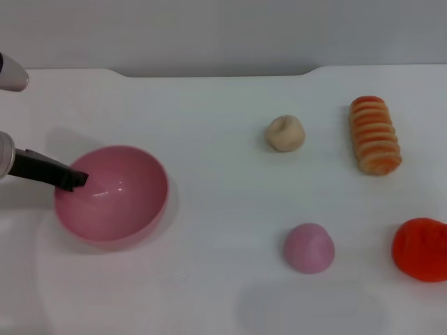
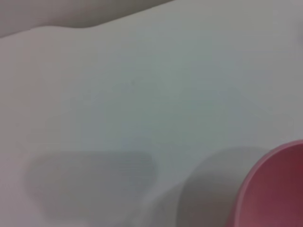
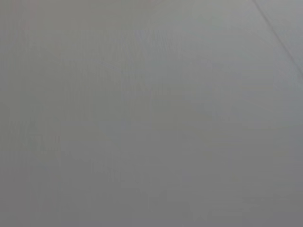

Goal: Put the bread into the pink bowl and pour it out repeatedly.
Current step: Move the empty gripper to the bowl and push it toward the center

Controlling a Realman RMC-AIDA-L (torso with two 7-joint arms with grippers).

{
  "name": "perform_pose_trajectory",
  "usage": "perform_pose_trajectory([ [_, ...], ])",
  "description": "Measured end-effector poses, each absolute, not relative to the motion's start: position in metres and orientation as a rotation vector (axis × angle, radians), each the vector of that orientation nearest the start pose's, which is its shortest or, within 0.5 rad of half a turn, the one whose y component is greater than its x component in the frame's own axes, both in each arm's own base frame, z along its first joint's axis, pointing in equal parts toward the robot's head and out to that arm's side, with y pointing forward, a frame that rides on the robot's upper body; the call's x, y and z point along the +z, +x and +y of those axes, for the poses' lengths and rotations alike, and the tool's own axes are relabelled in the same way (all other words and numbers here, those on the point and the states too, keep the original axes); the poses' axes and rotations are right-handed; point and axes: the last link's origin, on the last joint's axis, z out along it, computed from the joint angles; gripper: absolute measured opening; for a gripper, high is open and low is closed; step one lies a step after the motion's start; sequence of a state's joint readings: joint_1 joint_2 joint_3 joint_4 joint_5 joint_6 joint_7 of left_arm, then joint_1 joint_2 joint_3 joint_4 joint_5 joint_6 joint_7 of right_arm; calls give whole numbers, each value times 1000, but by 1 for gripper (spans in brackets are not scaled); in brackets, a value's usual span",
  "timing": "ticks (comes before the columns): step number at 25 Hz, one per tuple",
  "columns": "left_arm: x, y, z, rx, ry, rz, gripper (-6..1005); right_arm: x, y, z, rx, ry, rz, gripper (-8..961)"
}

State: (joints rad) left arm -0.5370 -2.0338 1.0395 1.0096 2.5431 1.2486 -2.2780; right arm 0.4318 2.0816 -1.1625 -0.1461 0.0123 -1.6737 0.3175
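Note:
The pink bowl [image 1: 115, 199] stands empty on the white table at the left; a piece of its rim [image 2: 277, 189] also shows in the left wrist view. My left gripper [image 1: 73, 179] comes in from the left edge, and its dark finger lies over the bowl's left rim, still closing on it. The bread [image 1: 375, 135], a ridged loaf with orange and cream stripes, lies on the table at the far right, well away from the bowl. The right gripper is out of view, and its wrist view shows only a blank grey surface.
A small round beige bun [image 1: 284, 132] sits at centre right. A pink dome-shaped lump [image 1: 309, 247] lies nearer the front, with a red lump [image 1: 421, 248] at the right edge. The table's back edge [image 1: 209, 70] runs below a grey wall.

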Motion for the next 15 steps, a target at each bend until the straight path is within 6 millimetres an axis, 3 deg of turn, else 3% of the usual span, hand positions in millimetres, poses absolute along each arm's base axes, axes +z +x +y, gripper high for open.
perform_pose_trajectory([
  [3, 35, -289, 377, 220, -2354, -1111, 118, 91, 305, 311, 1097, -1138, 181, 702],
  [10, 36, -284, 379, 200, -2352, -1098, 38, 89, 304, 316, 1145, -1170, 227, 705],
  [15, 37, -279, 382, 192, -2359, -1073, 38, 88, 280, 346, 1321, -1433, 335, 707],
])
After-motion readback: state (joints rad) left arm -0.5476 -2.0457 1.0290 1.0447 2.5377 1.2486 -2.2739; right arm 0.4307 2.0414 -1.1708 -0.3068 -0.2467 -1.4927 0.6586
